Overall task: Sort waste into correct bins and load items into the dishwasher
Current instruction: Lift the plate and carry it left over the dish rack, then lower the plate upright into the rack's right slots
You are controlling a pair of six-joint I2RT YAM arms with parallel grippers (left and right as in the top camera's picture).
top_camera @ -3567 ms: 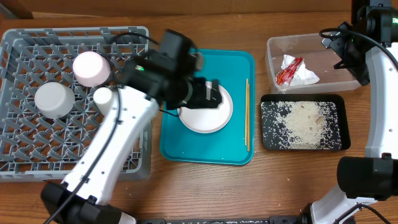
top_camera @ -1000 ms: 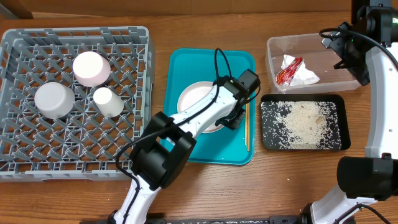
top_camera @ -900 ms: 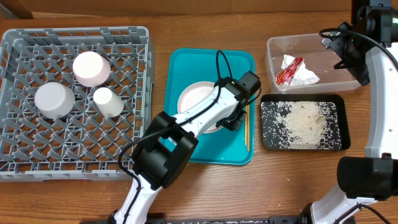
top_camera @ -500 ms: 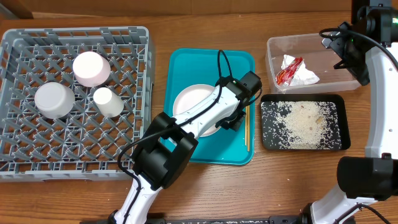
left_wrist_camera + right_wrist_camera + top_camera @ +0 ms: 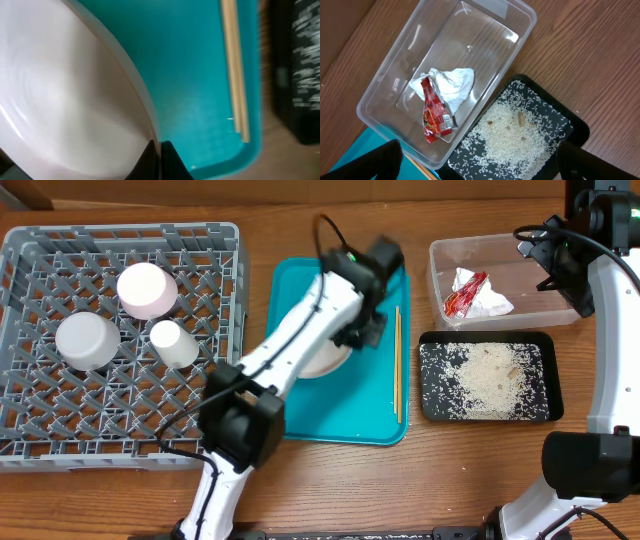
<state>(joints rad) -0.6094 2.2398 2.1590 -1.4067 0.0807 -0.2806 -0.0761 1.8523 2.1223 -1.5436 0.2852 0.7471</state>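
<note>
A white plate (image 5: pixel 322 362) hangs tilted over the teal tray (image 5: pixel 340 418), its rim pinched in my left gripper (image 5: pixel 360 330), which is shut on it. In the left wrist view the plate (image 5: pixel 65 95) fills the left side and the dark fingertips (image 5: pixel 160 152) meet on its edge. The grey dish rack (image 5: pixel 60 415) holds a pink bowl (image 5: pixel 147 289), a white bowl (image 5: pixel 87 340) and a cup (image 5: pixel 172 343). The clear tub (image 5: pixel 470 30) holds a red wrapper (image 5: pixel 434 112) and a tissue (image 5: pixel 451 82). Rice (image 5: pixel 512 132) lies in the black tray (image 5: pixel 575 130). My right gripper (image 5: pixel 480 165) hovers open above the clear tub's right end.
Wooden chopsticks (image 5: pixel 397 365) lie along the right side of the teal tray, close to the black tray (image 5: pixel 425 380). The left arm reaches diagonally across the tray from the table's front. The rack takes up the left of the table.
My left gripper has shut on the plate's rim and lifted it, tilting it and carrying it back and slightly left. The right arm has stayed still.
</note>
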